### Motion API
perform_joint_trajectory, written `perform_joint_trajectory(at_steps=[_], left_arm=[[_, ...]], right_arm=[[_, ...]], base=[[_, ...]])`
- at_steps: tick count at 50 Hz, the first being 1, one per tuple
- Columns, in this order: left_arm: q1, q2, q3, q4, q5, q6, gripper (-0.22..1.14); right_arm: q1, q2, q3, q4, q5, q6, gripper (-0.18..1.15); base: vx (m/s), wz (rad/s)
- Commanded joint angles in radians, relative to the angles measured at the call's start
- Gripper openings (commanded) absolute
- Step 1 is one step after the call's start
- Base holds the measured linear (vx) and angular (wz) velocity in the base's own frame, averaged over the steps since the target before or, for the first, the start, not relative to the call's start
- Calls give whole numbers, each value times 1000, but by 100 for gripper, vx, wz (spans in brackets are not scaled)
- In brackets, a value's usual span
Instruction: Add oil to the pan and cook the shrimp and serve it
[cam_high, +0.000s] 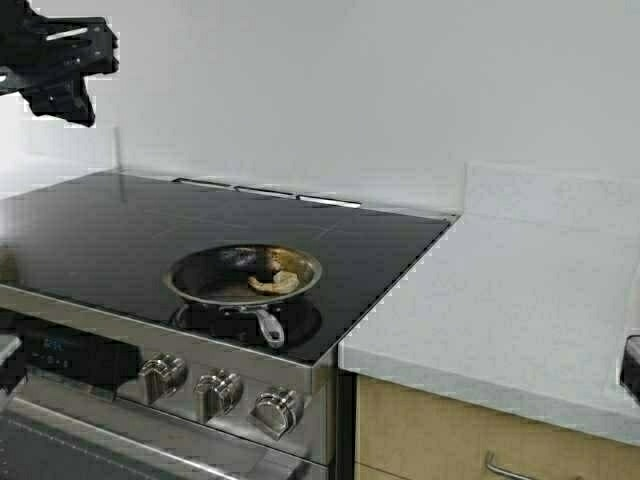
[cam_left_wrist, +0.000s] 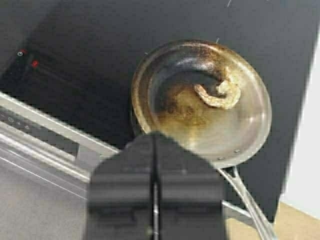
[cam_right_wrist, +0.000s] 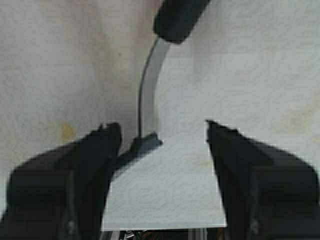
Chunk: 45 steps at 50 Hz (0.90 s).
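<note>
The steel pan (cam_high: 243, 275) sits on the front right burner of the black stovetop, its stub handle pointing toward the knobs. A pale curved shrimp (cam_high: 275, 283) lies in its browned inside. In the left wrist view the pan (cam_left_wrist: 240, 135) and shrimp (cam_left_wrist: 220, 95) show below my left gripper (cam_left_wrist: 155, 200), which is shut and empty. That gripper (cam_high: 60, 60) is raised high at the far left. My right gripper (cam_right_wrist: 162, 132) is open over a white surface, with a spatula's grey metal neck between its fingers. The oil is out of view.
The spatula's black handle (cam_right_wrist: 177, 17) points away from my right gripper. A white countertop (cam_high: 520, 300) lies right of the stove. Three knobs (cam_high: 215, 392) line the stove front. Only a dark edge of my right gripper (cam_high: 632, 368) shows at the counter's front.
</note>
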Motion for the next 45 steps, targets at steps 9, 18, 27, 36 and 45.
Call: perform_joint_trajectory(at_steps=[9, 18, 27, 36, 45], left_arm=[[-2, -6, -12, 0, 15, -2, 6], [-2, 2, -15, 0, 15, -2, 6], [-2, 3, -15, 0, 15, -2, 6], [-2, 3, -14, -2, 15, -2, 6], [-2, 9, -14, 0, 15, -2, 6]], right_arm=[[-3, -51, -23, 2, 11, 3, 87], [-6, -103, -35, 2, 12, 6, 87], [-17, -130, -43, 2, 11, 38, 87], [-17, -169, -44, 8, 12, 41, 86], [-8, -264, -46, 57, 12, 34, 67]], base=[[0, 0], [0, 0], [0, 0], [0, 0], [0, 0]])
